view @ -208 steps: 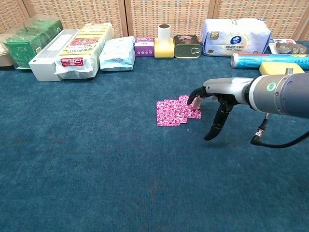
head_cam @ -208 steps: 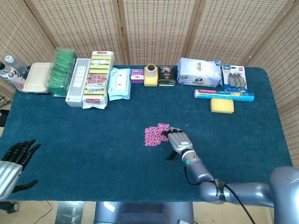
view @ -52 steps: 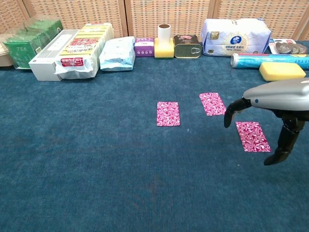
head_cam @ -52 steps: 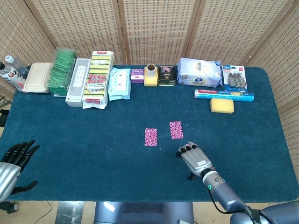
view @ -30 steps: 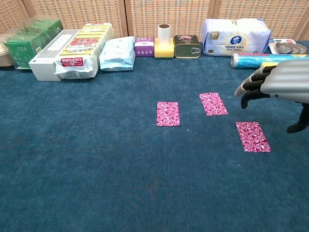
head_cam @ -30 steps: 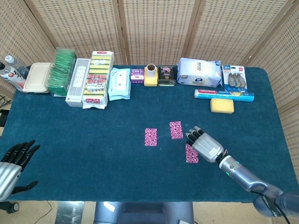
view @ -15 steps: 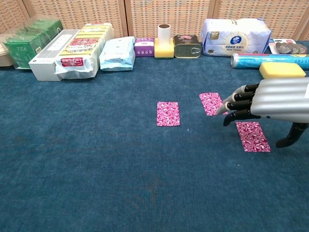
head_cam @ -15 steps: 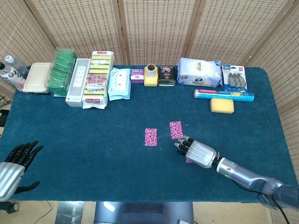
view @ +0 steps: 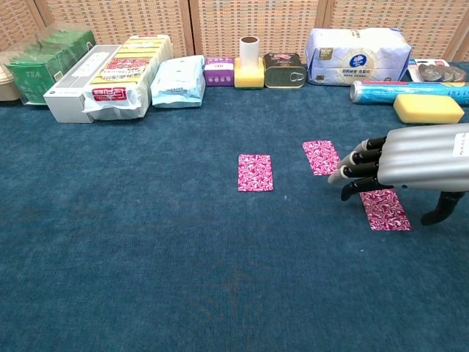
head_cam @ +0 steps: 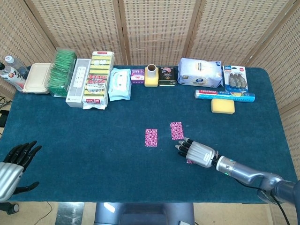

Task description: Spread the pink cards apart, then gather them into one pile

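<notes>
Three pink cards lie apart on the blue table: a left card at the frame's centre, a middle card up and to the right of it, and a right card lower right. The right hand hovers flat over the right card, fingers extended leftward and holding nothing. At the lower left of the head view, the left hand rests with fingers spread, empty.
</notes>
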### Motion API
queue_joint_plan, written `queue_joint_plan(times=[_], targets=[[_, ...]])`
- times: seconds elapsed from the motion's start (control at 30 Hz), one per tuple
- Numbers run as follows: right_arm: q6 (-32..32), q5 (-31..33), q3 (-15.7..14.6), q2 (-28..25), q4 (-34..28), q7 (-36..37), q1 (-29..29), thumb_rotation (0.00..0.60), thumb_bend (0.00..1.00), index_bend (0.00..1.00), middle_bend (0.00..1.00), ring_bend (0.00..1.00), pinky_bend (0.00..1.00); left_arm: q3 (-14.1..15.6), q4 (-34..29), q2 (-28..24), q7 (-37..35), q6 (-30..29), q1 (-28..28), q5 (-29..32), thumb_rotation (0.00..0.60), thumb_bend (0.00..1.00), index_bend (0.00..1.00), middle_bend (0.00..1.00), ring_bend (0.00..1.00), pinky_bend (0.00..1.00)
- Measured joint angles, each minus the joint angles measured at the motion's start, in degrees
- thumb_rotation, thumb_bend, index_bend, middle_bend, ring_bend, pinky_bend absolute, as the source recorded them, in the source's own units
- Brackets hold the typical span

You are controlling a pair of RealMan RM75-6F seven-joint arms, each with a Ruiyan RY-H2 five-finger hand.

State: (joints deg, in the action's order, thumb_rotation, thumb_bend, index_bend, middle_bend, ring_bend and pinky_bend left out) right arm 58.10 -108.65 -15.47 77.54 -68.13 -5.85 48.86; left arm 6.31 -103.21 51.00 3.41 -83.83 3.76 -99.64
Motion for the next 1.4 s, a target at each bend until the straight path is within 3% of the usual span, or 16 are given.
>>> queue_joint_plan(times=[0.87, 1.4], targets=[[1.0, -2.32, -0.28, 2.51, 6.21, 3.34, -1.07, 0.6, 0.15, 0.25, 0.11, 0.17, 0.18, 0.02, -0.45, 0.25, 0.83, 0.54, 0.12, 0.31, 0.6, 0.08, 0.0, 0.0, 0.0, 0.06], [3.99, -3.33, -0.2, 4.94, 10.12, 5.48, -2.44, 0.6, 0.23, 0.36, 0.14, 0.2, 0.22, -0.04, -0.49, 0.2, 0.75, 0.73, 0.27, 0.48, 0.6, 0.08, 0.0, 0.0, 0.0, 0.06]])
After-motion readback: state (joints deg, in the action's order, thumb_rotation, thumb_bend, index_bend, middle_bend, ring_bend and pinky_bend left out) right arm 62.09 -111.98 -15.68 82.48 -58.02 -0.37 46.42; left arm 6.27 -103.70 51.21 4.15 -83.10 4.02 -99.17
